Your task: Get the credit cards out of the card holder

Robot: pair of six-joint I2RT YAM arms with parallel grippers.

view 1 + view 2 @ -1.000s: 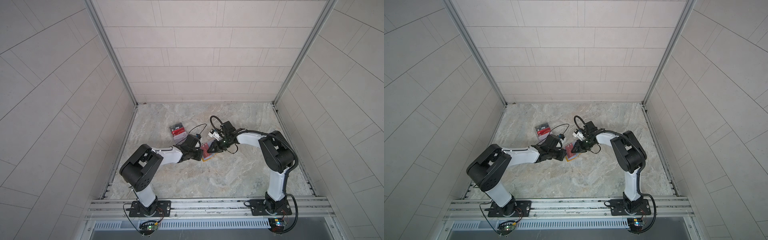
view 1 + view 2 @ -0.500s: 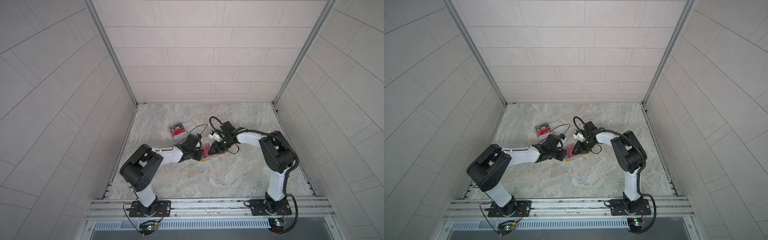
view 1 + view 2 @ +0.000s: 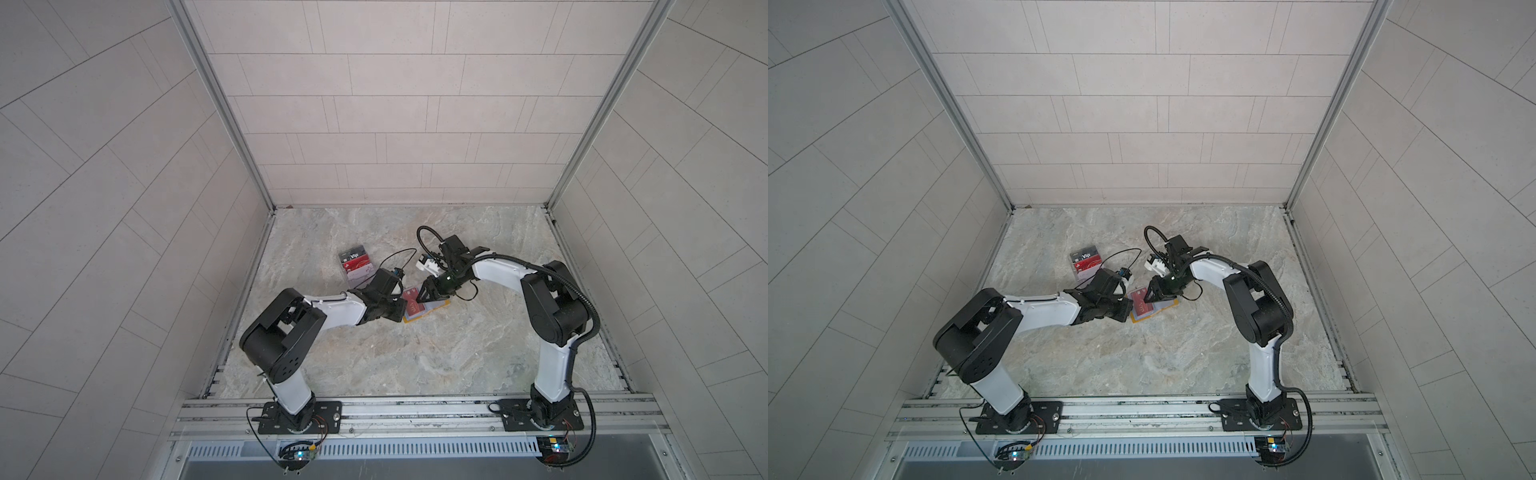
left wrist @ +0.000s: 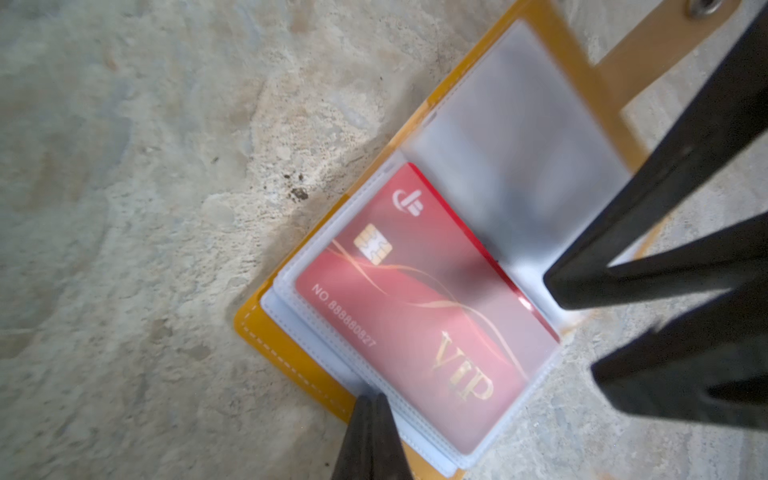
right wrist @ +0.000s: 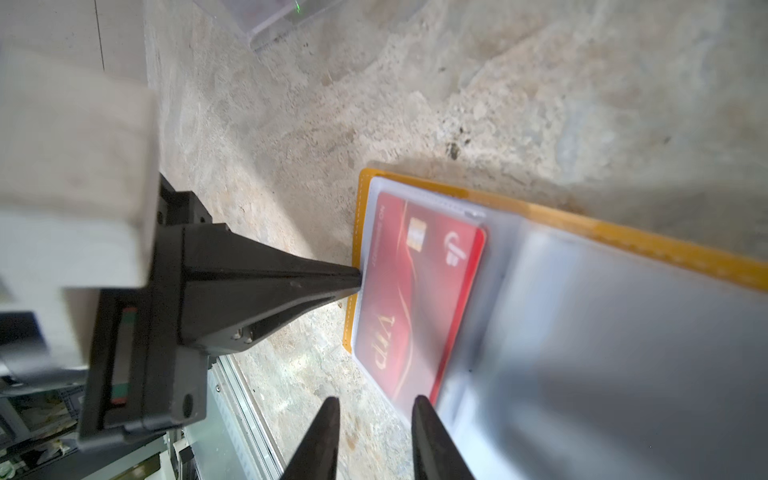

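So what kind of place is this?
Probably a robot test booth: two robot arms bolted to a metal rail, plain walls boxing in a stone-look table, and a yellow card holder to practise on.

The card holder (image 3: 439, 306) is lying open on the table (image 3: 415, 365), near the middle. A credit card (image 4: 415, 316) is sitting in a sleeve on its left half. The left tool (image 4: 369, 409) is touching the holder's left edge. The right tool (image 5: 374, 403) is standing at one short end of the card. A box of cards (image 3: 360, 275) is resting behind and left of the holder, apart from it.
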